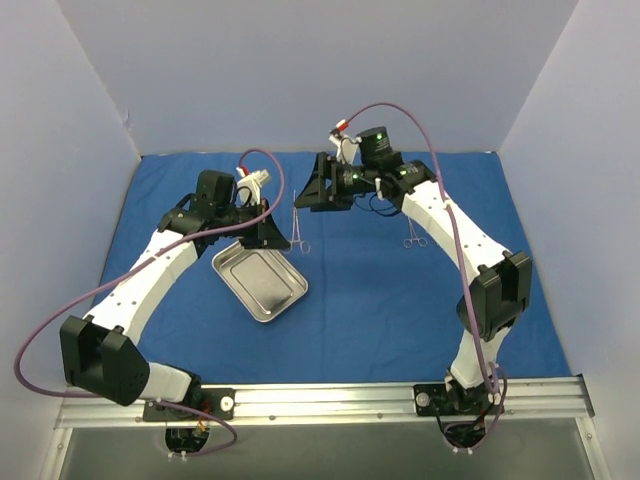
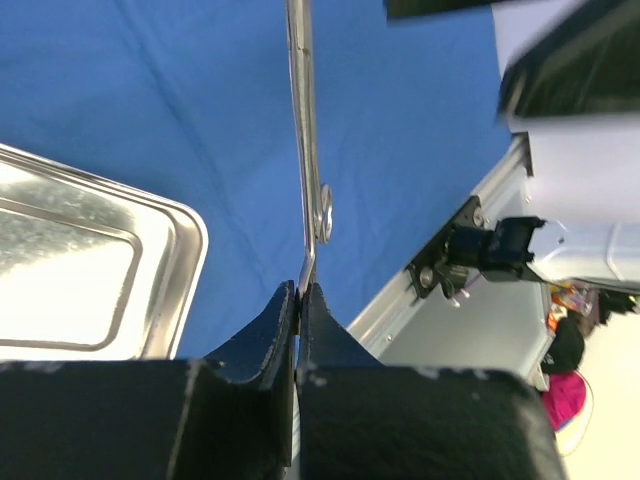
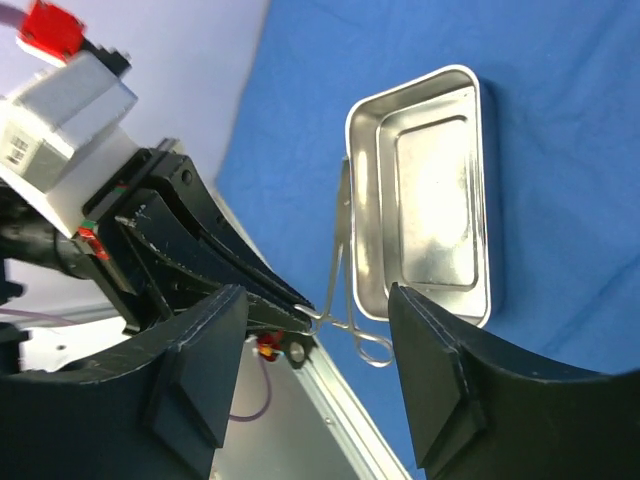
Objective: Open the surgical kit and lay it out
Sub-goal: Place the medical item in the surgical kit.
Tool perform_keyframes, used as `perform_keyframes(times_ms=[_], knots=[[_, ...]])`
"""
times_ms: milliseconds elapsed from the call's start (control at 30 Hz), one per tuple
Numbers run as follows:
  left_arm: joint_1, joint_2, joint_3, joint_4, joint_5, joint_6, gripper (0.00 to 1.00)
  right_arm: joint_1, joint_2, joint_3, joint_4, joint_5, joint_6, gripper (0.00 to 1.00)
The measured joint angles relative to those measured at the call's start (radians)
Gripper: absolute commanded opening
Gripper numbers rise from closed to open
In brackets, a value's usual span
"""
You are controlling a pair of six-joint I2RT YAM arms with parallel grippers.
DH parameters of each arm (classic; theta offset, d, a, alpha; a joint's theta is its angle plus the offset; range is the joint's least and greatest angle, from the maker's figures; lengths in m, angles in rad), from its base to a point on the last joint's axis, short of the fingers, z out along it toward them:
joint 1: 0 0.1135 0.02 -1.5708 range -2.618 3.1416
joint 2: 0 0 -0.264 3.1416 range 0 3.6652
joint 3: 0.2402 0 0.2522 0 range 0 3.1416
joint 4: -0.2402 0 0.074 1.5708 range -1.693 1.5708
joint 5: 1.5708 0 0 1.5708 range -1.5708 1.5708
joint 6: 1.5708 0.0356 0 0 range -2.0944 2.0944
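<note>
The blue cloth wrap (image 1: 380,290) lies spread flat over the table. The empty steel tray (image 1: 260,283) sits on it left of centre, and also shows in the left wrist view (image 2: 90,270) and the right wrist view (image 3: 430,190). My left gripper (image 1: 280,238) (image 2: 302,290) is shut on the ring handle of a thin scissor-like instrument (image 1: 298,228) (image 2: 305,150) (image 3: 345,270), just right of the tray. My right gripper (image 1: 305,195) (image 3: 318,295) is open and empty, just beyond that instrument and facing it. A second instrument (image 1: 415,238) lies on the cloth to the right.
Grey walls close in the back and both sides. The aluminium mounting rail (image 1: 330,400) runs along the near edge, past the cloth's front border. Purple cables loop off both arms.
</note>
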Motion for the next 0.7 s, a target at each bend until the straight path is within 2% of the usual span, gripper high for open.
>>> perform_keyframes(times_ms=[200,367,467,500,567,600,633,667,700], knots=[[-0.021,0.011,0.014,0.003,-0.045,-0.010,0.02,0.076,0.053,0.082,-0.130,0.105,-0.057,0.59],[-0.031,0.017,0.014,0.012,-0.049,-0.023,0.02,0.083,0.112,0.100,-0.192,0.162,-0.072,0.57],[-0.034,0.028,0.018,0.016,-0.051,-0.030,0.02,0.087,0.137,0.120,-0.212,0.181,-0.081,0.33],[-0.036,0.034,0.020,0.016,-0.053,-0.031,0.02,0.089,0.141,0.125,-0.214,0.182,-0.083,0.17],[-0.039,0.052,0.031,0.014,-0.054,-0.031,0.03,0.095,0.146,0.143,-0.219,0.183,-0.080,0.07],[-0.040,0.059,0.034,0.009,-0.054,-0.031,0.06,0.099,0.148,0.151,-0.220,0.193,-0.082,0.00],[-0.040,0.064,0.038,0.008,-0.054,-0.030,0.13,0.099,0.148,0.155,-0.223,0.202,-0.085,0.00],[-0.039,0.069,0.045,0.006,-0.055,-0.031,0.35,0.099,0.148,0.156,-0.224,0.206,-0.082,0.00],[-0.039,0.076,0.053,0.005,-0.058,-0.025,0.42,0.099,0.148,0.158,-0.224,0.208,-0.080,0.00]])
